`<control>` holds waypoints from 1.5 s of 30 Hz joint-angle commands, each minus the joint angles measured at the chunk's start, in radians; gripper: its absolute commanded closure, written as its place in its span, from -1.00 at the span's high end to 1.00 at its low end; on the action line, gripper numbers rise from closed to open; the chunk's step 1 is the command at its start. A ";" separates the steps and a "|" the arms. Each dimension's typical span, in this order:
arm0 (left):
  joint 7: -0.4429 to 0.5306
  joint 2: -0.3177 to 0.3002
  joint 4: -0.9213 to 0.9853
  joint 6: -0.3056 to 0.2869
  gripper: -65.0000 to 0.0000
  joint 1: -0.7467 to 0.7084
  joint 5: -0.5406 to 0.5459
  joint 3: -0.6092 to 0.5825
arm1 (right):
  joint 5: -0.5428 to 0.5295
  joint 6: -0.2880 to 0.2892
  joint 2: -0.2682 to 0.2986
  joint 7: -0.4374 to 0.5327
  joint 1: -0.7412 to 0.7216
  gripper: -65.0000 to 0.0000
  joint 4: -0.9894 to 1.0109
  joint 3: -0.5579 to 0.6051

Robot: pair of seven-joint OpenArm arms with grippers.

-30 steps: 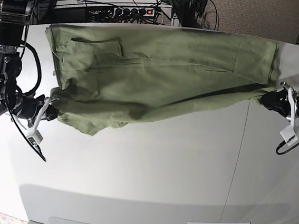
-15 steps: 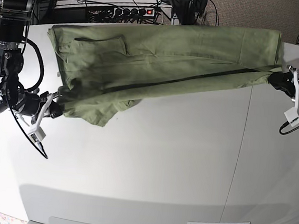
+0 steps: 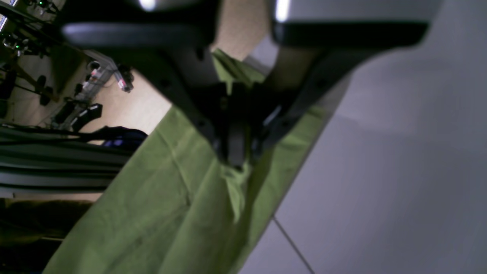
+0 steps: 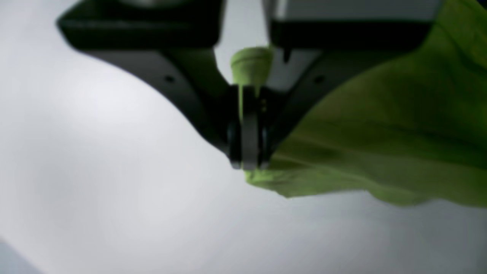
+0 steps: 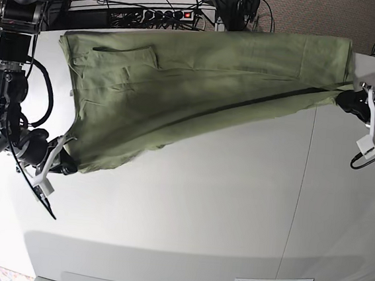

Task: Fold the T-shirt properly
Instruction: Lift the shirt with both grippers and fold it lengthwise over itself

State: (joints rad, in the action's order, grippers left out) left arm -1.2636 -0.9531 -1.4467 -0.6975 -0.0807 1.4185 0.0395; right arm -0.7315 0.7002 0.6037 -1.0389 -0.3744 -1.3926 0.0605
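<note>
Since the earlier frames our right gripper (image 5: 66, 163) has swung lower and nearer the front of the table, dragging its corner of the plain sage-green short-sleeved cotton T-shirt (image 5: 200, 82) with it, so the loose flap that sagged near the middle is now pulled out into a straighter edge. Our left gripper (image 5: 344, 99) sits much where it was half a second ago, up near the far right corner.

We hold the shirt stretched between both arms across the far half of the pale grey table (image 5: 201, 208). Its far edge runs along the table's back rim, and a long dark crease crosses it from our left gripper down toward the other arm.

From the right wrist, our right gripper (image 4: 247, 163) has its jaws pressed together on a thin fold of the green T-shirt (image 4: 380, 144), with a small nub of cloth poking up between the fingers (image 4: 213, 114); the rest hangs off to one side above the table.

From the left wrist, our left gripper (image 3: 234, 160) is likewise pinched tight on a bunched edge of the shirt (image 3: 171, 205), which spreads away below it beside the table's edge. A black power strip with a red switch (image 5: 165, 13) lies behind the table.
</note>
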 commanded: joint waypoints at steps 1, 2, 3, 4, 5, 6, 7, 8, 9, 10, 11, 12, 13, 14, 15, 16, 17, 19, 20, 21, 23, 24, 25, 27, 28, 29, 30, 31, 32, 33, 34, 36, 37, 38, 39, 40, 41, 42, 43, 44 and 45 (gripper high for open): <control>0.007 -0.027 -0.011 -0.001 -1.00 0.011 0.019 0.011 | -0.016 -0.002 0.020 -0.005 -0.021 -1.00 -0.016 -0.008; 0.007 -0.027 -0.011 -0.001 -1.00 0.011 0.019 0.011 | -0.036 -0.002 0.020 -0.029 -0.019 -1.00 -0.016 -0.008; 0.007 -0.027 -0.011 -0.001 -1.00 0.011 0.019 0.011 | -0.064 -0.002 0.020 -0.062 -0.015 -1.00 -0.016 -0.008; 0.007 -0.027 -0.011 -0.001 -1.00 0.011 0.019 0.011 | -0.100 -0.002 0.020 -0.097 -0.013 -1.00 -0.016 -0.008; 0.007 -0.028 -0.011 -0.001 -1.00 0.011 0.019 0.011 | -0.132 -0.002 0.021 -0.129 -0.007 -1.00 -0.016 -0.008; 0.006 -0.028 -0.011 -0.001 -1.00 0.011 0.019 0.011 | -0.156 -0.002 0.022 -0.156 -0.003 -1.00 -0.016 -0.008; 0.006 -0.028 -0.011 -0.001 -1.00 0.011 0.019 0.011 | -0.170 -0.002 0.023 -0.173 0.001 -1.00 -0.016 -0.008; 0.006 -0.028 -0.011 -0.001 -1.00 0.011 0.019 0.011 | -0.174 -0.002 0.026 -0.184 0.007 -1.00 -0.016 -0.008; 0.005 -0.028 -0.011 -0.001 -1.00 0.011 0.019 0.011 | -0.180 -0.002 0.029 -0.193 0.011 -1.00 -0.016 -0.008; 0.000 -0.028 -0.011 -0.001 -1.00 0.011 0.019 0.011 | -0.188 -0.002 0.033 -0.206 0.016 -1.00 -0.016 -0.008; -0.001 -0.028 -0.011 -0.001 -1.00 0.011 0.021 0.011 | -0.204 -0.002 0.038 -0.221 0.023 -1.00 -0.016 -0.008; -0.004 -0.028 -0.011 -0.001 -1.00 0.011 0.023 0.011 | -0.216 -0.002 0.044 -0.233 0.027 -1.00 -0.016 -0.008; -0.008 -0.028 -0.011 -0.001 -1.00 0.011 0.029 0.011 | -0.219 -0.002 0.051 -0.237 0.031 -1.00 -0.016 -0.008; -0.012 -0.028 -0.011 -0.001 -1.00 0.011 0.038 0.011 | -0.217 -0.002 0.057 -0.232 0.031 -1.00 -0.016 -0.008; -0.013 -0.028 -0.011 -0.001 -1.00 0.011 0.042 0.011 | -0.213 -0.002 0.064 -0.210 0.030 -1.00 -0.016 -0.008; -0.012 -0.028 -0.011 -0.001 -1.00 0.011 0.041 0.011 | -0.193 -0.002 0.071 -0.166 0.025 -1.00 -0.016 -0.008; -0.012 -0.028 -0.011 -0.001 -1.00 0.011 0.041 0.011 | -0.148 -0.002 0.076 -0.108 0.020 -1.00 -0.016 -0.008; -0.012 -0.028 -0.011 -0.001 -1.00 0.011 0.042 0.011 | -0.033 -0.002 0.075 -0.011 0.008 -1.00 -0.016 -0.009; -0.013 -0.028 -0.011 -0.001 -1.00 0.011 0.041 0.011 | -0.007 -0.002 0.074 0.017 0.006 -1.00 -0.016 -0.009; -0.012 -0.028 -0.011 -0.001 -1.00 0.011 0.041 0.011 | -0.004 -0.002 0.074 0.025 0.006 -1.00 -0.016 -0.009; -0.011 -0.028 -0.011 -0.001 -1.00 0.011 0.041 0.011 | -0.022 -0.002 0.069 -0.006 0.014 -1.00 -0.016 -0.008; -0.012 -0.028 -0.011 -0.001 -1.00 0.011 0.041 0.011 | -0.044 -0.002 0.069 -0.026 0.022 -1.00 -0.016 -0.008; -0.012 -0.028 -0.011 -0.001 -1.00 0.011 0.041 0.011 | -0.065 -0.002 0.070 -0.040 0.031 -1.00 -0.016 -0.008; -0.012 -0.028 -0.011 -0.001 -1.00 0.011 0.041 0.011 | -0.094 -0.002 0.070 -0.069 0.050 -1.00 -0.016 -0.008; -0.013 -0.028 -0.011 -0.001 -1.00 0.011 0.041 0.011 | -0.110 -0.002 0.071 -0.088 0.061 -1.00 -0.016 -0.008; -0.016 -0.028 -0.011 -0.001 -1.00 0.011 0.041 0.011 | -0.129 -0.002 0.072 -0.110 0.069 -1.00 -0.016 -0.008; -0.022 -0.028 -0.011 -0.001 -1.00 0.011 0.042 0.011 | -0.150 -0.002 0.073 -0.135 0.077 -1.00 -0.016 -0.008; -0.027 -0.028 -0.011 -0.001 -1.00 0.011 0.042 0.011 | -0.172 -0.002 0.074 -0.160 0.082 -1.00 -0.016 -0.008; -0.032 -0.029 -0.011 -0.001 -1.00 0.011 0.045 0.011 | -0.194 -0.002 0.076 -0.181 0.088 -1.00 -0.016 -0.008; -0.043 -0.029 -0.011 -0.001 -1.00 0.011 0.049 0.011 | -0.209 -0.002 0.076 -0.196 0.092 -1.00 -0.016 -0.008; -0.056 -0.029 -0.011 -0.001 -1.00 0.011 0.061 0.011 | -0.222 -0.002 0.076 -0.211 0.093 -1.00 -0.016 -0.008; -0.084 -0.031 -0.011 -0.001 -1.00 0.011 0.065 0.011 | -0.241 -0.002 0.076 -0.230 0.095 -1.00 -0.021 -0.008; -0.095 -0.034 -0.011 -0.001 -1.00 0.011 0.065 0.011 | -0.248 -0.002 0.076 -0.240 0.095 -1.00 -0.026 -0.008; -0.101 -0.034 -0.011 -0.001 -1.00 0.011 0.065 0.011 | -0.249 -0.002 0.076 -0.251 0.095 -1.00 -0.035 -0.008; -0.106 -0.034 -0.011 -0.001 -1.00 0.011 0.065 0.011 | -0.248 -0.002 0.076 -0.267 0.095 -1.00 -0.043 -0.008; -0.106 -0.036 -0.011 -0.001 -1.00 0.011 0.065 0.011 | -0.248 -0.002 0.076 -0.278 0.095 -1.00 -0.050 -0.008; -0.106 -0.037 -0.011 -0.001 -1.00 0.009 0.065 0.011 | -0.248 -0.002 0.078 -0.276 0.095 -1.00 -0.055 -0.008; -0.106 -0.039 -0.011 -0.001 -1.00 0.008 0.065 0.011 | -0.248 -0.002 0.079 -0.264 0.095 -1.00 -0.055 -0.008; -0.106 -0.039 -0.011 -0.001 -1.00 0.008 0.065 0.011 | -0.247 -0.002 0.081 -0.231 0.095 -1.00 -0.055 -0.010; -0.108 -0.039 -0.011 -0.001 -1.00 0.008 0.065 0.011 | -0.238 -0.002 0.081 -0.188 0.093 -1.00 -0.055 -0.010; -0.109 -0.039 -0.011 -0.001 -1.00 0.008 0.065 0.011 | -0.216 -0.002 0.080 -0.154 0.089 -1.00 -0.055 -0.011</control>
State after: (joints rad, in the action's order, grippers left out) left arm -1.3693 -0.9600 -1.4464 -0.6975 -0.0837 1.4609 0.0395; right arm -0.9356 0.6975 0.6613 -1.2057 -0.2581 -1.4330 0.0605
